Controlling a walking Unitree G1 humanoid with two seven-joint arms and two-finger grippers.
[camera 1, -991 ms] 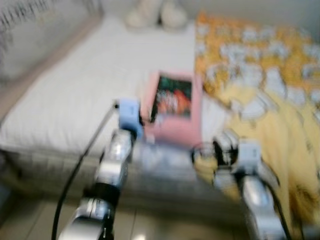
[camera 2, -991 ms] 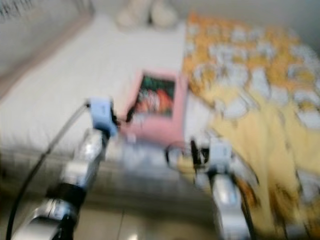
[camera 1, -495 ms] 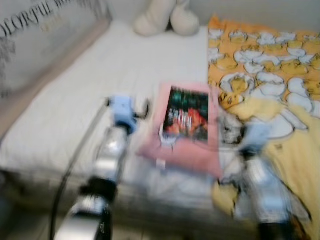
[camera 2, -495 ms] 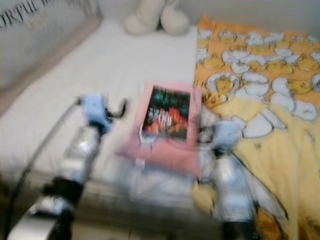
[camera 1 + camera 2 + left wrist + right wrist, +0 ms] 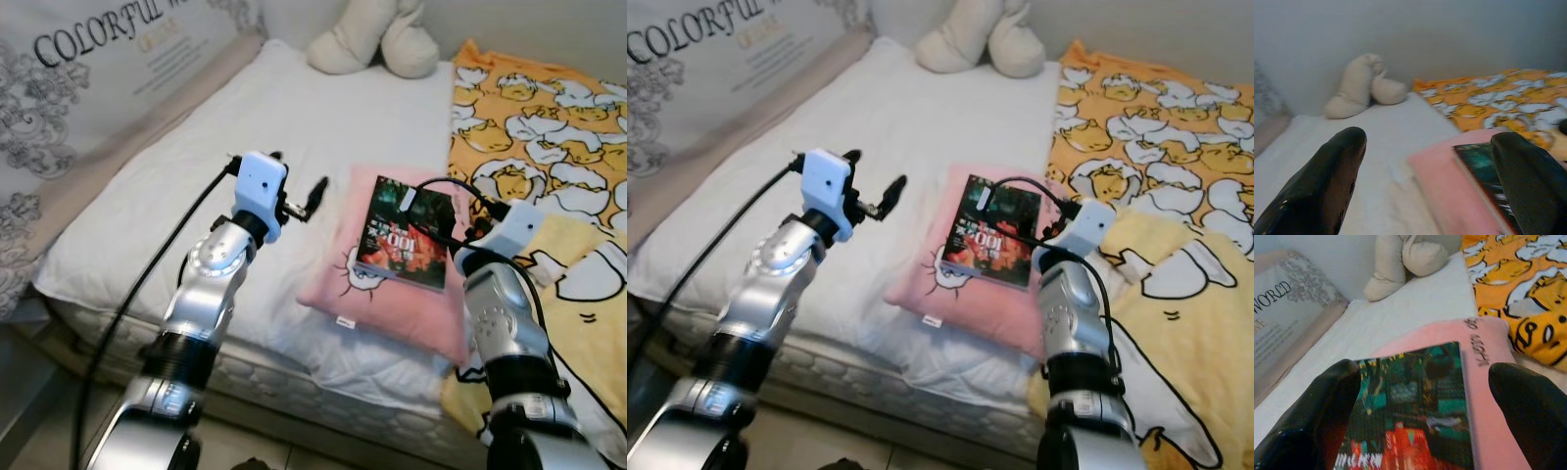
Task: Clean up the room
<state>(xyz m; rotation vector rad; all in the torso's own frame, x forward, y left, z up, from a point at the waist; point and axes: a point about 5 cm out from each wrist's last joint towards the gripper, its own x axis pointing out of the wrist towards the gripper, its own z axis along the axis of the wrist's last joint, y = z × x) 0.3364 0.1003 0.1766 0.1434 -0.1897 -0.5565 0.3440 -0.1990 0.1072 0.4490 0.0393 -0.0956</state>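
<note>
- left gripper [image 5: 299, 201]: fingers spread, nothing between them. It hovers over the white mattress [image 5: 176, 186], held level and aimed across the bed. Through its wrist view the pink pillow [image 5: 1449, 191] sits just ahead and to its right-finger side, so it looks staged to brace the pillow or wait its turn.
- book [image 5: 402, 235]: dark cover, lying flat on the pink pillow, just past the left gripper's tips and right under the right gripper. Likely the thing to tidy (it's the loose item on the bed).
- right gripper [image 5: 1420, 396]: fingers wide apart, straddling the book's near end, not yet touching it. The spread roughly matches the book's width, which reads as a pre-grasp line-up.
- beyond both grippers: plush toy [image 5: 377, 39] at the head of the bed. Beside the right gripper on its outer side is the yellow duck blanket [image 5: 549, 127], rumpled.
</note>
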